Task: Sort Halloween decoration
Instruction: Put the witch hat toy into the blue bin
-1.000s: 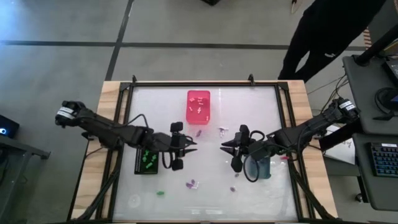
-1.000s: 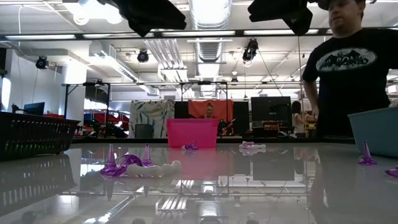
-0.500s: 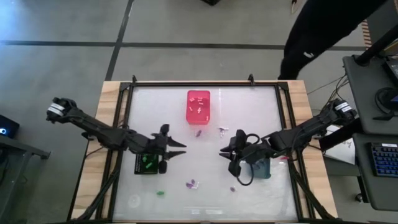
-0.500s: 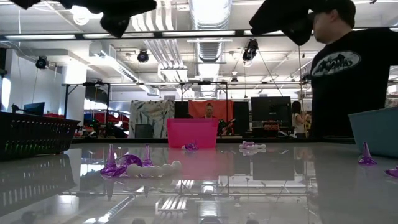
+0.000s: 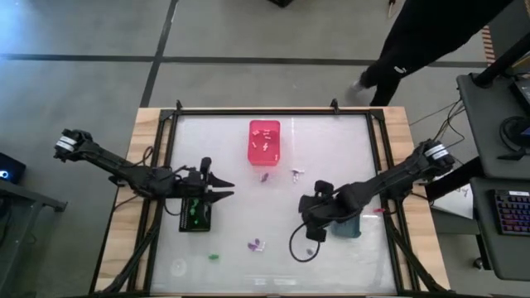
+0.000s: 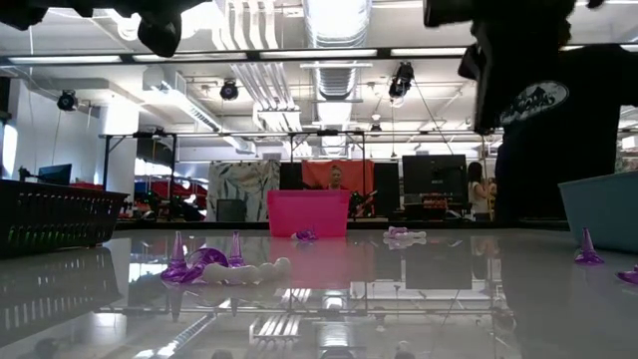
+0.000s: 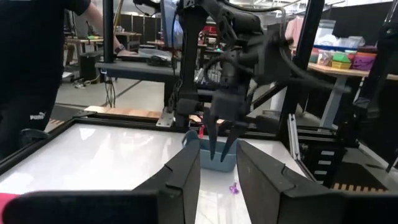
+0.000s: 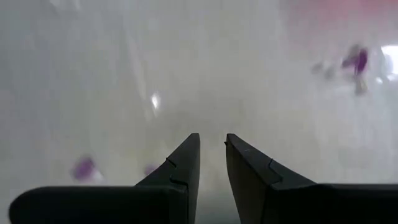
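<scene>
The Halloween decoration lies scattered on the white table: a purple piece (image 5: 265, 175) and a white one (image 5: 296, 173) near the pink bin (image 5: 264, 141), a purple-and-white cluster (image 5: 255, 245), a green piece (image 5: 214, 257) and a purple piece (image 5: 310, 251). Green pieces lie in the black bin (image 5: 195, 215). My left gripper (image 5: 225, 190) hovers level just beyond that bin's far edge, open, nothing between its fingers (image 7: 186, 174). My right gripper (image 5: 310, 222) points steeply down beside the grey-blue bin (image 5: 348, 225), open by a narrow gap (image 8: 212, 155), and holds nothing.
A person in black stands beyond the table's far right corner (image 5: 414, 41). A black frame rims the table (image 5: 273, 110). A cable loop (image 5: 300, 248) hangs below my right arm. Between the bins there is bare table (image 5: 248, 207).
My left gripper has drawn back a little toward the table's left edge. My right gripper has tipped from nearly level to steeply down and sunk a little toward the near edge. The person has walked a little toward the left.
</scene>
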Robot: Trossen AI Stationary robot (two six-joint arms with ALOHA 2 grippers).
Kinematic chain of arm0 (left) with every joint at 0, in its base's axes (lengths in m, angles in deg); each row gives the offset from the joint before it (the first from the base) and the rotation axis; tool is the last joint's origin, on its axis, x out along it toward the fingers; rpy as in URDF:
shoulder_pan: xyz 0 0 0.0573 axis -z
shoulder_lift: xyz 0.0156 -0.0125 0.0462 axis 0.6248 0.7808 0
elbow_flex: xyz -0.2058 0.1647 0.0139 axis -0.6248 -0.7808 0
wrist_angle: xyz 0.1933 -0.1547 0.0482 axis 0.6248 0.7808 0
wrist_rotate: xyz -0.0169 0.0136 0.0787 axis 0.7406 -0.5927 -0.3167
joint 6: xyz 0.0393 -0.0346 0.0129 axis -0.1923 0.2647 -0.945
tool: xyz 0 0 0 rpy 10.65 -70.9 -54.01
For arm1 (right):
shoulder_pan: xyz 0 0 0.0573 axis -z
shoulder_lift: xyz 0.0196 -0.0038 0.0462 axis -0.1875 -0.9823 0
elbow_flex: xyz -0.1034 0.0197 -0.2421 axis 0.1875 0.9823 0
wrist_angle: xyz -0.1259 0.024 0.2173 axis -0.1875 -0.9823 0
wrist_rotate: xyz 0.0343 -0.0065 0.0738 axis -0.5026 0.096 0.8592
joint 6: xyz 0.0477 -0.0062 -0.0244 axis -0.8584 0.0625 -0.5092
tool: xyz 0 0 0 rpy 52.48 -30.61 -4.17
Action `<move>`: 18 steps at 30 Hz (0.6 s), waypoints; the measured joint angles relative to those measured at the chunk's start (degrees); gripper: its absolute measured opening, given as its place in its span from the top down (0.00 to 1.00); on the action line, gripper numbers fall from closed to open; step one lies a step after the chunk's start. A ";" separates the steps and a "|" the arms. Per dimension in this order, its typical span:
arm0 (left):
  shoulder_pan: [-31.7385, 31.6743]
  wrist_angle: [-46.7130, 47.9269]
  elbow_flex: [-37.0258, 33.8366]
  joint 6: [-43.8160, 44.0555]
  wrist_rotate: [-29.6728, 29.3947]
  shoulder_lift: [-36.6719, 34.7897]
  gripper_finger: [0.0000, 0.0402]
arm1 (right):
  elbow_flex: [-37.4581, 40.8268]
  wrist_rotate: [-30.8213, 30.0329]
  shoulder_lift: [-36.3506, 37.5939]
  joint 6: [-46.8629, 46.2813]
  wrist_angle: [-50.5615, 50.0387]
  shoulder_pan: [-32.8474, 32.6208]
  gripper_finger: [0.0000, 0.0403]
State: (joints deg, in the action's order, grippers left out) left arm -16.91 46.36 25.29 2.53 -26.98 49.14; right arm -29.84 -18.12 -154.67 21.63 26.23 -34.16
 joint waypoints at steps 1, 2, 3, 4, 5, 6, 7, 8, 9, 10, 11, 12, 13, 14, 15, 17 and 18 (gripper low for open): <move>0.00 0.07 -0.01 -0.35 0.00 -0.05 0.78 | -0.76 0.87 -1.15 0.88 -1.91 0.00 0.83; 0.00 0.03 -0.01 -0.42 0.00 -0.03 0.78 | -1.44 1.85 -2.29 1.55 -3.50 -0.04 0.83; 0.02 0.02 -0.01 -0.66 0.00 0.03 0.78 | -1.97 2.81 -3.46 2.35 -5.12 -0.18 0.83; 0.01 0.05 -0.01 -0.89 0.00 0.10 0.78 | -2.37 3.70 -4.57 3.21 -6.64 -0.28 0.83; 0.02 0.09 -0.01 -1.02 0.02 0.21 0.78 | -2.80 4.74 -5.65 4.10 -7.86 -0.50 0.83; 0.00 0.12 -0.01 -1.06 0.02 0.24 0.78 | -3.14 5.47 -6.43 4.94 -8.20 -0.79 0.83; 0.00 0.16 -0.01 -1.07 0.00 0.26 0.78 | -3.46 6.37 -7.21 5.64 -8.49 -1.06 0.83; 0.00 0.28 -0.01 -1.09 0.01 0.28 0.78 | -3.69 7.56 -7.82 6.69 -8.64 -1.30 0.83; 0.00 0.44 -0.01 -1.13 0.02 0.28 0.78 | -3.87 8.77 -8.30 7.46 -8.53 -1.61 0.83; 0.00 0.59 -0.01 -1.13 0.02 0.30 0.78 | -4.09 9.80 -8.81 8.22 -8.32 -1.90 0.83; 0.00 0.72 -0.01 -1.14 0.02 0.30 0.78 | -4.36 10.51 -9.40 8.40 -8.24 -2.22 0.83; 0.01 0.82 -0.01 -1.15 0.04 0.30 0.78 | -4.58 11.09 -9.91 8.46 -8.24 -2.49 0.83; 0.01 0.95 -0.01 -1.16 0.02 0.30 0.78 | -4.67 11.39 -10.29 8.39 -8.22 -2.85 0.83; 0.00 0.99 -0.01 -1.16 0.03 0.30 0.78 | -4.69 11.37 -10.46 8.22 -8.20 -3.15 0.82; 0.00 0.96 -0.01 -1.16 0.04 0.30 0.78 | -4.69 11.37 -10.68 7.78 -8.12 -3.42 0.81; 0.00 0.96 -0.01 -1.18 0.04 0.30 0.78 | -4.78 11.37 -11.26 6.70 -7.86 -3.85 0.78; 0.02 0.99 -0.01 -1.18 0.04 0.32 0.78 | -4.76 11.36 -11.53 6.34 -7.88 -4.09 0.77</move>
State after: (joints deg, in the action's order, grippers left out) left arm -16.89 47.35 25.28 1.36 -26.94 49.46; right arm -34.60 -6.76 -166.20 27.97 18.36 -38.26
